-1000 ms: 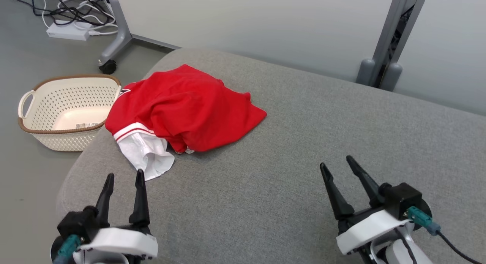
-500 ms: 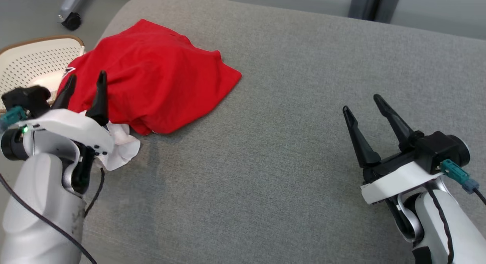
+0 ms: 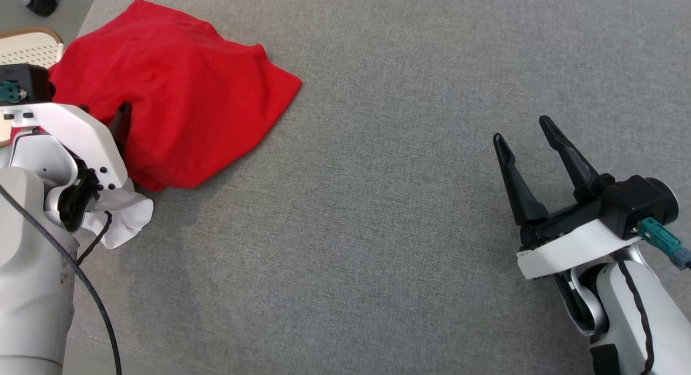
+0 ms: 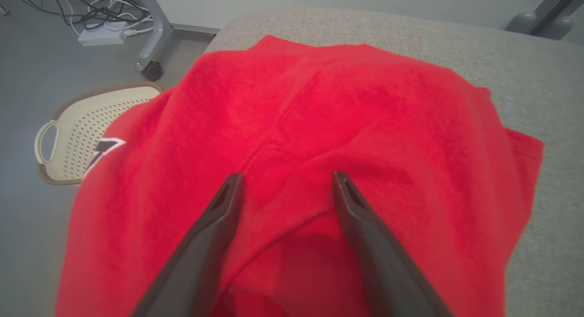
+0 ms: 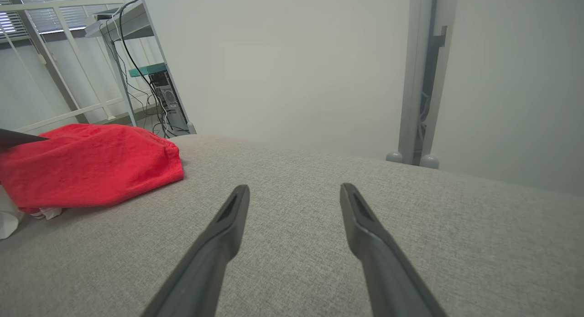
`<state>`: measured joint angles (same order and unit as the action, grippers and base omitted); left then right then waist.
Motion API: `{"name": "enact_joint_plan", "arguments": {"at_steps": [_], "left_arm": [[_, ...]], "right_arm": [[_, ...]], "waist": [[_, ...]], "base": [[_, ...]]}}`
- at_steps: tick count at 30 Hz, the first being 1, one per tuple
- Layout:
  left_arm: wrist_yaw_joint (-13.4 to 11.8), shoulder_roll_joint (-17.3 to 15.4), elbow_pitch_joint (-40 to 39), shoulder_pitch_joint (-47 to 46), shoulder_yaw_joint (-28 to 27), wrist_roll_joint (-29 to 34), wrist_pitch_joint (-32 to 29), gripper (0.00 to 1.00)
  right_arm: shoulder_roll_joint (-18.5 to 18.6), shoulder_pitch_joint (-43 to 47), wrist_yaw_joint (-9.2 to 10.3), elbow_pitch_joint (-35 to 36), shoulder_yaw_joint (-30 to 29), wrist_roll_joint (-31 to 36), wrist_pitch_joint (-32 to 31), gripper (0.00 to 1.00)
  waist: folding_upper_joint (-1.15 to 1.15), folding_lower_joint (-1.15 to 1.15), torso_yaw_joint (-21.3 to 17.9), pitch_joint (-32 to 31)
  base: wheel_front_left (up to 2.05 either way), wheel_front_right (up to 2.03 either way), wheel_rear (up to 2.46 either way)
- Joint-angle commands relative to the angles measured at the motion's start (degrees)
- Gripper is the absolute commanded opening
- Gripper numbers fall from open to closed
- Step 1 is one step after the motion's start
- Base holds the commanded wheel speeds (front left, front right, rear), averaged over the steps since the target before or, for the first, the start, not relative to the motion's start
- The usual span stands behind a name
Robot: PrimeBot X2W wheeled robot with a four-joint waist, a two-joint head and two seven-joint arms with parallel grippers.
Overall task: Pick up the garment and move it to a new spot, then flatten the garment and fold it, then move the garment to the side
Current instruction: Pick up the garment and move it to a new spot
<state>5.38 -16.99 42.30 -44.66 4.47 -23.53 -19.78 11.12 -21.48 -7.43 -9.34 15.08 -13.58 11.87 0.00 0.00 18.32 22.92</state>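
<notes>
1. The garment (image 3: pixel 178 100), a red bundle, lies crumpled at about 10 o'clock in the head view, on the grey upholstered surface (image 3: pixel 378 229) near its rounded 11 o'clock corner.
2. A white part of the garment (image 3: pixel 121 218) sticks out at its 7 o'clock side and is partly hidden behind the left arm's white wrist housing. A black-and-white print shows at the garment's 9 o'clock edge in the left wrist view, too cut off to read.
3. The left end effector (image 4: pixel 287 176) is open, its two dark fingers spread either side of a raised fold of red cloth. Whether the tips touch the cloth cannot be told. In the head view the wrist covers all but a sliver of one finger (image 3: pixel 120 124).
4. The right end effector (image 3: pixel 522 129) is open and holds nothing. It sits at 4 o'clock, well apart from the garment, with its fingers pointing toward 11 o'clock.
5. Between the garment and the right end effector, bare grey fabric spreads wide from 12 to 6 o'clock.
6. Beyond the surface's edge at 10 o'clock, a perforated cream basket (image 4: pixel 91 125) stands on the floor just beside the garment, cropped to a corner in the head view.
7. Cables and a white power strip (image 4: pixel 98 34) lie on the floor past the basket.
</notes>
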Motion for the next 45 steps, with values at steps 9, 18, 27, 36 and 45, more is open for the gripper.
{"name": "enact_joint_plan", "arguments": {"at_steps": [9,18,27,36,45], "left_arm": [[-0.49,-0.98,4.31,-3.86,1.58,0.80,-3.84,0.01],[0.26,-0.79,4.01,-3.90,0.73,-0.97,1.48,0.00],[-0.24,0.95,-0.01,-3.18,-4.13,-4.70,16.61,0.00],[0.77,2.12,-6.54,-1.59,-4.84,-5.69,27.62,0.00],[1.91,6.39,-18.62,2.15,-1.66,-10.72,26.96,0.00]], "right_arm": [[-0.25,0.69,-0.11,0.46,0.22,0.33,-0.20,1.00],[-1.04,1.28,-0.11,-0.98,0.56,0.07,0.53,1.00],[-2.83,2.10,-0.11,-3.82,0.79,-0.79,1.88,1.00],[-5.55,3.22,-0.11,-6.64,0.40,-1.21,3.08,1.00],[-7.62,4.30,-0.07,-8.11,-5.25,-1.70,3.48,1.00]], "waist": [[0.00,0.00,-0.18,1.33],[0.00,0.00,0.04,-0.46],[0.00,0.00,-0.35,-5.85],[0.00,0.00,-2.18,-11.35],[0.00,0.00,-6.07,-15.59]], "base": [[0.00,0.00,0.00],[0.00,0.00,0.00],[0.00,0.00,0.00],[0.00,0.00,0.00],[0.00,0.00,0.00]]}}
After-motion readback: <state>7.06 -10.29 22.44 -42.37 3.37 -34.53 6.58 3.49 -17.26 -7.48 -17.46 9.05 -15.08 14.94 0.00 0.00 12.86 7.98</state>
